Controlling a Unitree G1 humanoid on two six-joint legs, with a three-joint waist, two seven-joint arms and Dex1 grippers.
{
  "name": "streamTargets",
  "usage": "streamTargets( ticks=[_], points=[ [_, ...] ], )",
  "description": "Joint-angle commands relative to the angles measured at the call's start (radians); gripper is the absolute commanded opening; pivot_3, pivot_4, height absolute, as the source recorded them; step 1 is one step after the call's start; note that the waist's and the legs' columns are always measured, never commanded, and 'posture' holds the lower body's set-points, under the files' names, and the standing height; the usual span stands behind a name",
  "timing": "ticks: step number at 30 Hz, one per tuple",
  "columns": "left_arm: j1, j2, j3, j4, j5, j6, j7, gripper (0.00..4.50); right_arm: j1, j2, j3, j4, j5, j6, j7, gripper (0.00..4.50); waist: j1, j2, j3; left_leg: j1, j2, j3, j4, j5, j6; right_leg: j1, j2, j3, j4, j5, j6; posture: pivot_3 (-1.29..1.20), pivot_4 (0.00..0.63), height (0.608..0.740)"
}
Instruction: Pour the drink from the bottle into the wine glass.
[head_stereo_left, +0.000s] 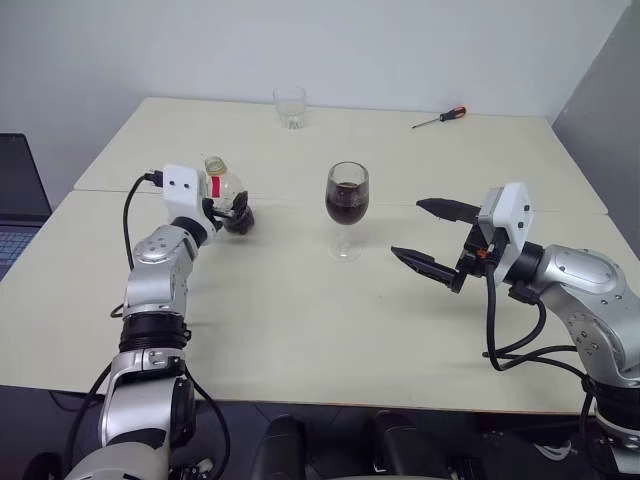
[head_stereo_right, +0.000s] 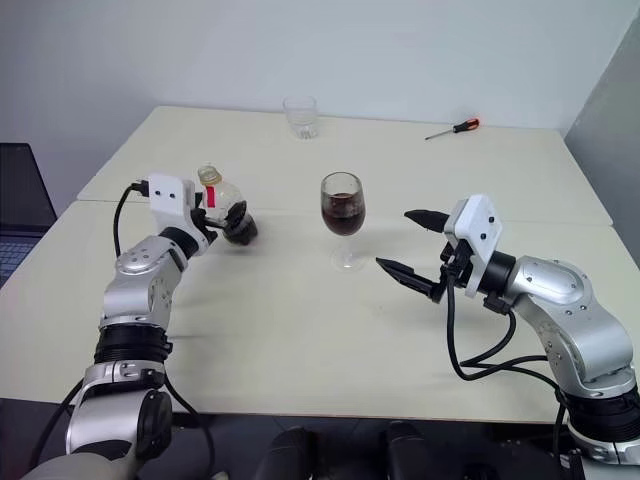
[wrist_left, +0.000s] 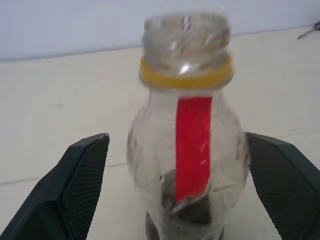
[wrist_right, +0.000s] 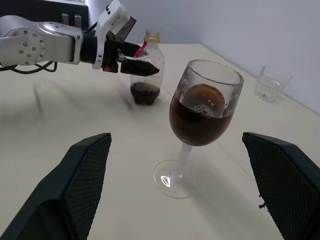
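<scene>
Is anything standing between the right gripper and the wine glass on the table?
Nothing visible does. The right gripper, fingers spread, faces the wine glass across bare table. The bottle, tumbler and screwdriver stand off that line.

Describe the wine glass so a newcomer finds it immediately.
Look at the cream table, near its middle, between the two robot arms. There stands the wine glass, tall and stemmed on a round foot, its bowl about half full of dark drink. The tumbler at the far edge is short, stemless and empty.
</scene>
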Motion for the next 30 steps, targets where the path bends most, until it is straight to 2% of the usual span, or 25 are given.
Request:
streamTargets(
  ticks=[1,4,7,12,15,18,24,30],
  points=[
    [0.033,0.066,0.009,-0.246,-0.04,0.137,-0.023,4.47,-0.014,-0.02,-0.024,-0.01,0.002,-0.023,0.018,4.5,-0.002,0.0,0.0,0.0,0.0,0.0,0.0,0.0,0.0,0.0,0.0,0.0,0.0,0.0,0.0,0.0,0.15,0.74],
    [0.049,0.096,0.029,-0.369,-0.087,0.248,-0.027,4.47,-0.013,-0.027,-0.032,-0.012,0.005,-0.022,0.025,4.5,-0.003,0.0,0.0,0.0,0.001,0.0,0.0,0.0,0.0,0.0,0.0,0.001,0.0,0.0,0.0,0.0,0.15,0.74],
    [0.011,0.161,0.053,-0.483,-0.19,0.385,-0.101,4.47,-0.027,-0.052,-0.051,-0.009,0.026,-0.009,0.046,4.5,-0.003,0.0,0.0,0.0,0.001,-0.001,0.0,0.0,0.0,0.0,0.0,0.001,0.0,0.0,0.0,0.0,0.15,0.74],
    [-0.096,0.344,0.074,-0.451,-0.313,0.495,-0.305,4.47,-0.075,-0.117,-0.101,0.018,0.091,0.012,0.123,4.5,-0.003,0.0,0.0,0.001,0.0,0.0,-0.001,0.0,0.0,0.0,0.001,-0.001,0.0,-0.001,0.001,0.0,0.15,0.74],
    [-0.138,0.422,0.132,-0.412,-0.456,0.557,-0.469,4.47,-0.116,-0.151,-0.15,0.049,0.17,0.063,0.148,4.5,-0.003,0.0,0.0,0.001,0.001,0.0,-0.001,0.0,0.0,0.0,0.001,-0.001,-0.001,-0.002,0.003,0.0,0.15,0.74],
    [-0.015,0.563,0.141,-0.47,-0.558,0.59,-0.736,4.47,-0.126,-0.202,-0.176,0.11,0.198,0.071,0.221,4.5,-0.011,0.001,0.0,0.002,0.001,0.001,-0.003,0.0,0.0,0.0,0.001,0.001,-0.001,-0.003,0.002,0.0,0.15,0.74],
    [-0.004,0.649,0.095,-0.377,-0.553,0.543,-0.884,4.47,-0.189,-0.25,-0.121,0.233,0.19,0.031,0.405,4.5,-0.006,0.001,0.001,0.004,0.002,0.001,-0.003,0.0,0.0,0.0,0.002,0.0,-0.001,-0.006,-0.001,0.0,0.15,0.74],
    [0.053,0.682,0.102,-0.352,-0.544,0.539,-0.929,4.47,-0.22,-0.286,-0.11,0.33,0.162,-0.001,0.507,4.5,-0.004,0.002,0.001,0.003,0.002,0.003,-0.003,0.0,0.001,0.0,0.002,0.001,-0.001,-0.007,-0.001,0.0,0.15,0.74]
  ],
)
